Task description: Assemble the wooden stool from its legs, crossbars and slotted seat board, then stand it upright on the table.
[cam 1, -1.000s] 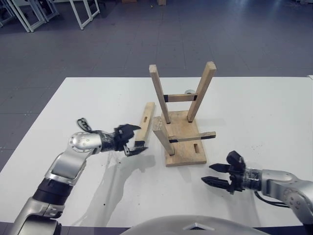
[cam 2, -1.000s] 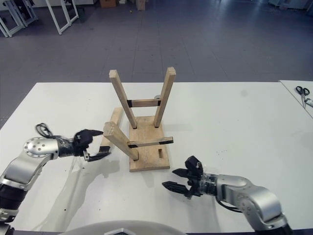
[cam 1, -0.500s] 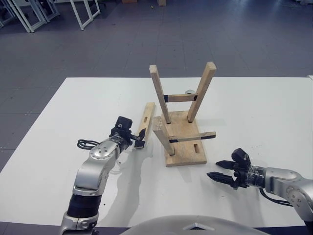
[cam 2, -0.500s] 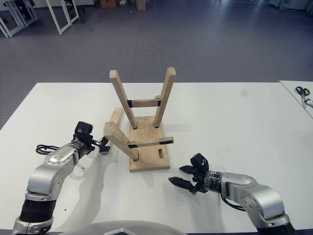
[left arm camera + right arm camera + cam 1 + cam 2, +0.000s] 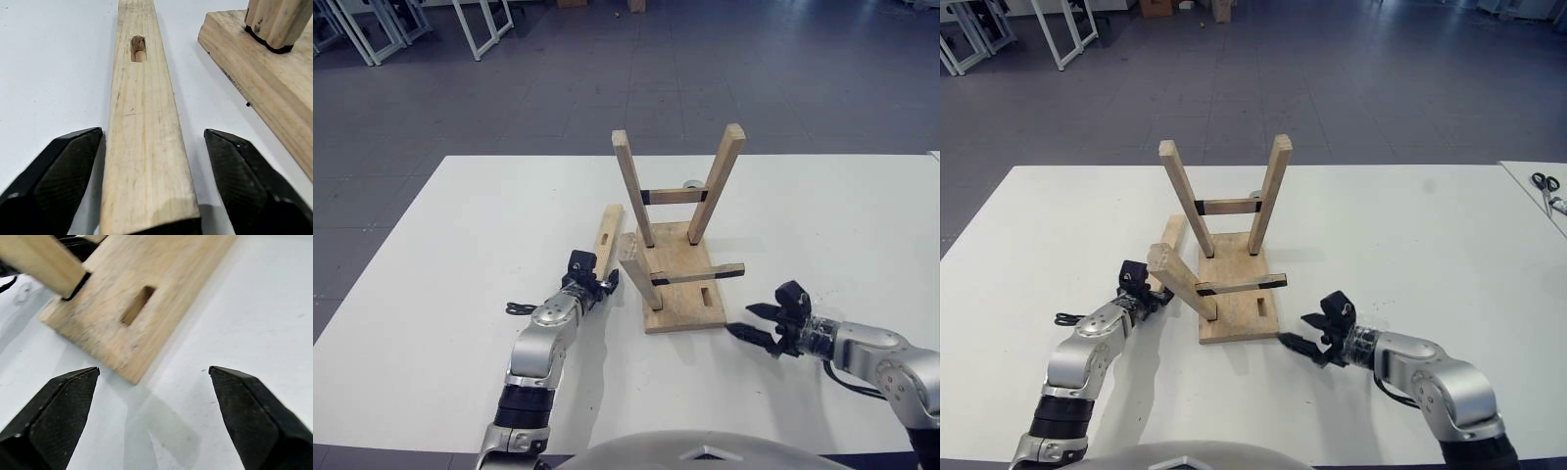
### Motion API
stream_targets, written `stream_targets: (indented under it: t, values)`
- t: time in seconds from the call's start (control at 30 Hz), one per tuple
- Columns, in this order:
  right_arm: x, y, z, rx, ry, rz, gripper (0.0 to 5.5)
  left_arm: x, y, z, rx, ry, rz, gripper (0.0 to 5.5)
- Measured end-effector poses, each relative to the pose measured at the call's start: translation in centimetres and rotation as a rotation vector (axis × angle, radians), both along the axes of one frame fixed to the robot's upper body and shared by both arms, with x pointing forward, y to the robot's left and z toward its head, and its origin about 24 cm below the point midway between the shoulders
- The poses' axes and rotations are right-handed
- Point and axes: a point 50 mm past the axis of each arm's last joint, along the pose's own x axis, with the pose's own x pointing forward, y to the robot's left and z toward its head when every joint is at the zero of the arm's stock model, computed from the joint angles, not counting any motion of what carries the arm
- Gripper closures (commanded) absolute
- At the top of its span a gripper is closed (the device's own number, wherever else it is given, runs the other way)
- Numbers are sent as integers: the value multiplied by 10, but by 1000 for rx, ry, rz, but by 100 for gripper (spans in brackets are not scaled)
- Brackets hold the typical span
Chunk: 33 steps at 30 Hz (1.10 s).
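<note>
Left claw (image 5: 602, 284) is wide open around the near end of the loose leg (image 5: 604, 240), which lies on the tabletop (image 5: 460, 245) just beside the upside-down seat board (image 5: 690, 294). Right claw (image 5: 741, 320), open too, is near the board's front corner. Three legs (image 5: 631, 186) and two crossbars (image 5: 675, 196) are already fitted. I judge that the fourth leg and the turning upright are left.

pale wooden stool parts (image 5: 677, 279) with black bands at joints; white table (image 5: 460, 245); black pincer fingers (image 5: 58, 171).
</note>
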Motion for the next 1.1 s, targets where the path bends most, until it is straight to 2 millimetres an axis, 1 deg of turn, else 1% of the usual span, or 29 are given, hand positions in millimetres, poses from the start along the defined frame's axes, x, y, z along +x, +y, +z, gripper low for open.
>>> stream_targets:
  t: [0.03,0.1,0.13,0.17,0.23,0.27,0.37,0.5,0.6,0.63,0.7,0.73,0.77,0.8,0.83,0.87,0.9,0.93,0.97,1.0,1.07,1.1]
  values:
    - [4,-1,2,-16,-18,-18,136,-2,1,-1,0,-5,5,241]
    - [5,3,-1,-29,-21,-15,136,-4,5,-2,7,-9,20,272]
    - [6,9,-5,-43,-16,7,136,-4,7,-2,10,-10,33,292]
    - [7,19,-8,-36,-22,37,136,-5,9,-3,16,-12,45,306]
    - [8,45,-11,-18,-45,114,136,-5,12,-3,23,-14,61,332]
    - [7,53,-13,-11,-49,136,136,-4,13,-3,29,-14,63,345]
    - [11,65,-13,-37,-98,174,136,-4,14,-4,29,-13,66,345]
    - [12,70,-13,0,-83,170,136,-4,16,-3,19,-25,79,345]
    - [12,69,-10,54,-47,167,136,-4,29,-1,11,-28,130,345]
    - [12,67,-6,69,-46,164,136,-4,34,-1,7,-30,152,345]
    - [16,52,1,62,-62,126,136,-4,42,4,-17,-52,190,345]
    - [22,32,9,32,-88,66,136,-2,49,14,-35,-99,221,345]
    - [29,13,18,-3,-119,11,136,2,56,27,-61,-165,244,345]
    - [35,3,28,-10,-149,-20,136,5,60,41,-93,-239,248,345]
    - [42,-2,39,1,-183,-44,136,7,63,58,-142,-320,233,345]
    - [49,-3,52,23,-223,-50,136,9,66,74,-184,-400,202,345]
    - [57,-1,71,101,-259,-41,136,9,71,97,-260,-499,143,345]
    - [60,2,83,159,-276,-30,136,10,73,112,-312,-558,98,345]
    - [65,7,101,256,-301,3,136,9,75,135,-390,-633,28,345]
    - [70,15,118,373,-308,42,136,9,75,152,-483,-672,-57,345]
    - [78,30,148,573,-320,128,136,7,67,183,-605,-713,-251,345]
    - [81,39,158,664,-306,176,136,6,60,191,-662,-697,-358,345]
